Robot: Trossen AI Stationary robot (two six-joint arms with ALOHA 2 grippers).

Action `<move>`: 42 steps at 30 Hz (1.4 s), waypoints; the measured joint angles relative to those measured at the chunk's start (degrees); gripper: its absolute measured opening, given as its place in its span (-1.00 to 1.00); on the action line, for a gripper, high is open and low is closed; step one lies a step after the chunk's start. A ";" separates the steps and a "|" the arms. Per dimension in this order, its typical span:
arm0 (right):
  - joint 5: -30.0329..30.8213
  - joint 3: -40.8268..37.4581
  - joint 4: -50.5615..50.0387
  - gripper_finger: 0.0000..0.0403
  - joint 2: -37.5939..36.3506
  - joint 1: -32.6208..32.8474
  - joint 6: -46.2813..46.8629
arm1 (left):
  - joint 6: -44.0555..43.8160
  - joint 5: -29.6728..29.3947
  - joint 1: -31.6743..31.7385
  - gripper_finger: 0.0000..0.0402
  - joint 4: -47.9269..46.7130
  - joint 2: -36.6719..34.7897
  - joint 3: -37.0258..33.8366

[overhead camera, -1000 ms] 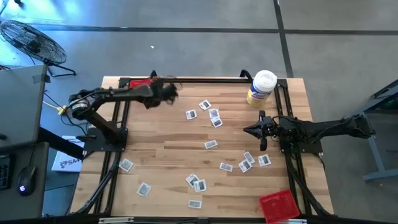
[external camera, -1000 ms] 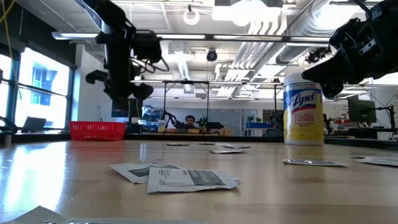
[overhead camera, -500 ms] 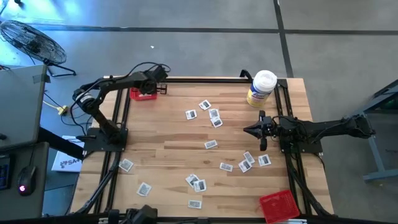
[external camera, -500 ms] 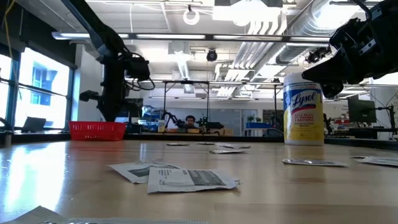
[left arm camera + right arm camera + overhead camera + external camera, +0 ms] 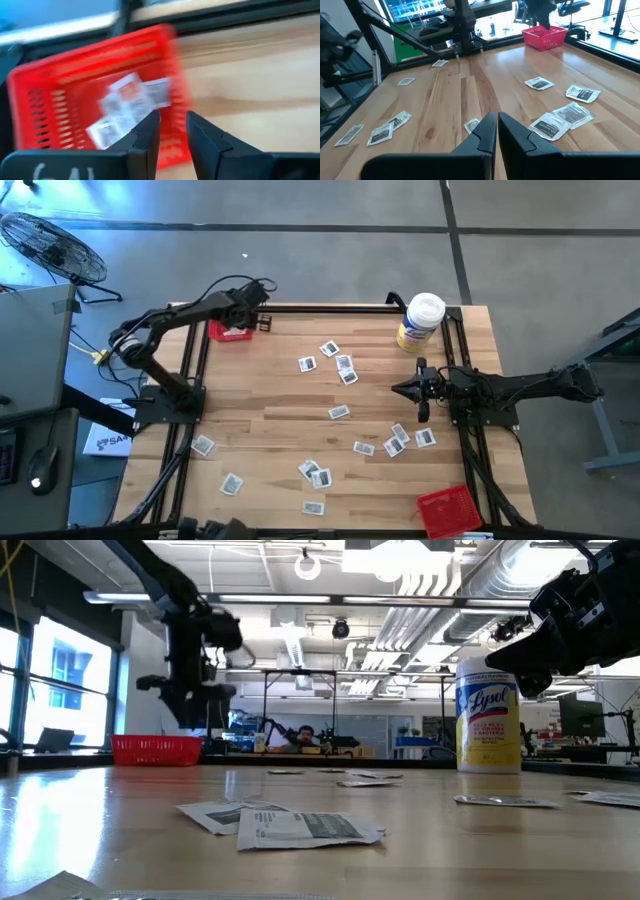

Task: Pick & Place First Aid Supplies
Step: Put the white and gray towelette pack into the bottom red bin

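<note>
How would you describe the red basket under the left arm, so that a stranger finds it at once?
Start at the wooden table and go to its far left corner, under the left gripper. The small red plastic basket there already holds white packets; the other red basket sits at the near right corner.

Packets (image 5: 338, 412) mid-table — tub (image 5: 420, 322) far corner

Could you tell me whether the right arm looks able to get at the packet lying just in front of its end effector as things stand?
Probably yes. The right end effector is shut and holds nothing, and the packet lies flat on bare wood just ahead of its fingertips with nothing over it. The fingers would need to open first.
</note>
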 joint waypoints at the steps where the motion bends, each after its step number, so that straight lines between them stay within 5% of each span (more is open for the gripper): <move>1: -0.02 0.00 0.00 -0.94 0.00 0.00 0.00 | 0.74 0.41 -1.54 -0.54 0.29 -1.19 0.28; 8: 0.00 0.00 0.00 -0.94 0.00 -0.02 0.00 | 2.77 3.10 -18.69 -0.54 8.39 -3.83 0.44; 16: 0.00 0.00 0.07 -0.94 0.00 -0.02 -0.02 | 4.12 2.93 -35.73 -0.54 24.11 5.18 0.45; 24: 0.00 0.00 0.10 -0.94 0.01 -0.01 0.00 | 15.08 -0.84 -35.00 -0.54 32.68 15.12 0.36; 35: 0.00 0.02 0.15 -0.94 -0.04 0.00 0.00 | 26.21 9.91 -29.72 -0.54 36.46 19.67 0.43; 42: -0.01 0.02 0.11 -0.94 -0.04 -0.01 0.00 | 28.86 10.42 -29.05 -0.54 35.43 20.55 0.29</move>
